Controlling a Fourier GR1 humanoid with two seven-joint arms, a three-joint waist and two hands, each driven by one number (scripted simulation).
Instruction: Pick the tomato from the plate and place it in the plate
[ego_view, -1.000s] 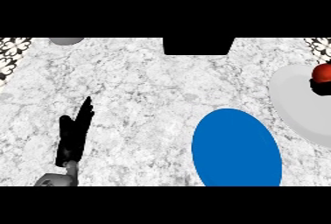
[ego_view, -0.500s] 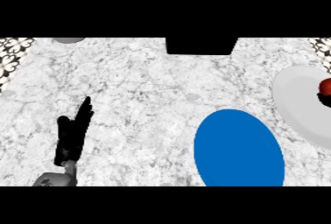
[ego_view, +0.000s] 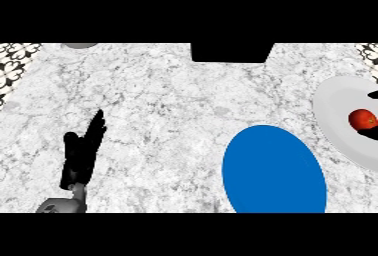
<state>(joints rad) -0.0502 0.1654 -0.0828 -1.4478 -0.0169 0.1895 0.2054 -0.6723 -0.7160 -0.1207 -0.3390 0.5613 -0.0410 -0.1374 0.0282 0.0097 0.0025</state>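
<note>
The marble counter (ego_view: 162, 115) fills nearly everything, pale grey and veined, running from the near edge to the far one. On its right half, close to the near edge, lies a big blue plate (ego_view: 274, 170), bare on top. Just past it, at the right edge of the view and partly cut off, sits a white plate (ego_view: 336, 120); the two plates lie just beside each other, and I can't tell whether their rims touch. The left hand (ego_view: 83, 152) rests on the left side of the counter, well apart from both plates, fingers straight and held together, pointing away toward the far side, holding nothing. The tomato (ego_view: 362, 119), red and small, is on the white plate near the right edge; dark shapes show just beside it, and I cannot tell what they are.
</note>
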